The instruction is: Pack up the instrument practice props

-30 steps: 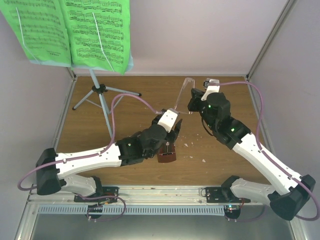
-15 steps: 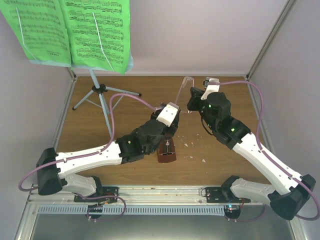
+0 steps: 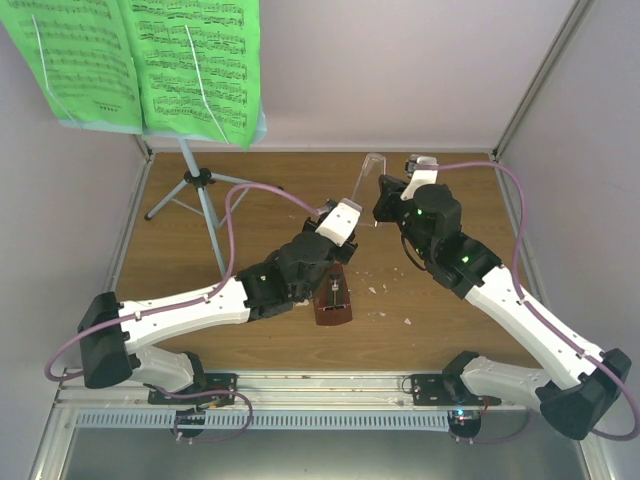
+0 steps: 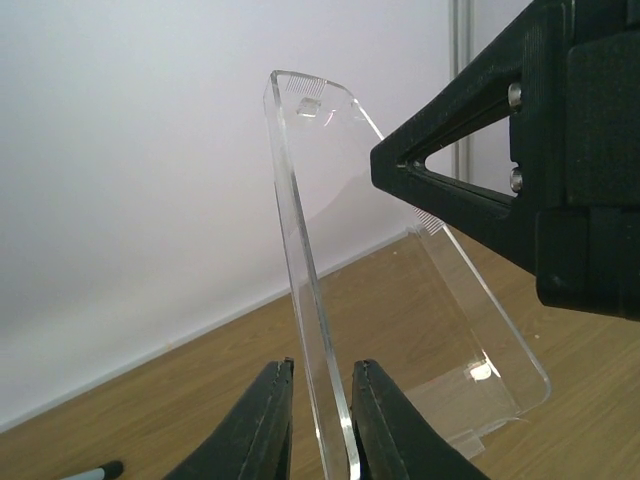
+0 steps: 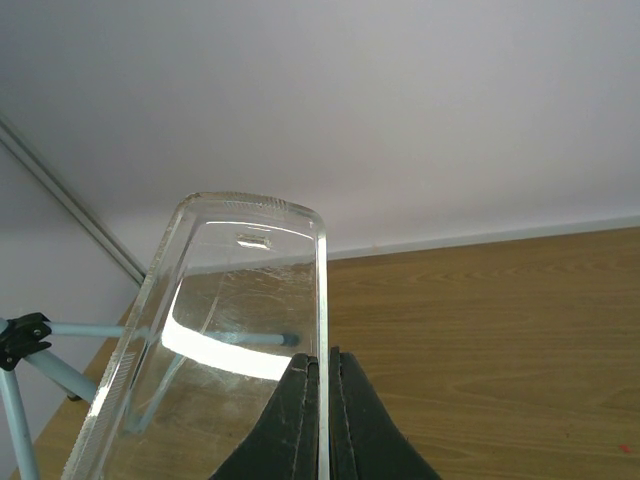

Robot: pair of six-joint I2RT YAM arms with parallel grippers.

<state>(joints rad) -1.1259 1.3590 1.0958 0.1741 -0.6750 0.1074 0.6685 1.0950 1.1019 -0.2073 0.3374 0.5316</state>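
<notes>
The reddish-brown metronome [image 3: 332, 302] stands on the wooden table just below my left gripper [image 3: 352, 232]. A clear plastic cover [image 3: 372, 185] is held upright above the table, with my right gripper [image 5: 322, 355] shut on its thin edge [image 5: 321, 290]. My left gripper [image 4: 320, 365] is open, its jaws straddling the cover's other edge [image 4: 305, 260] with a small gap on the left side. The right gripper's black fingers [image 4: 470, 190] show at the upper right of the left wrist view. The green sheet music [image 3: 190, 60] rests on the pale blue music stand [image 3: 205, 205] at the back left.
White crumbs [image 3: 407, 322] lie on the table right of the metronome. The stand's pale blue tripod legs [image 3: 165, 205] spread over the back-left corner. Pale walls close in the table at the back and on both sides.
My left gripper has risen from over the metronome, moved toward the back to the clear cover, and narrowed its jaws around the cover's edge. The right arm has held still.
</notes>
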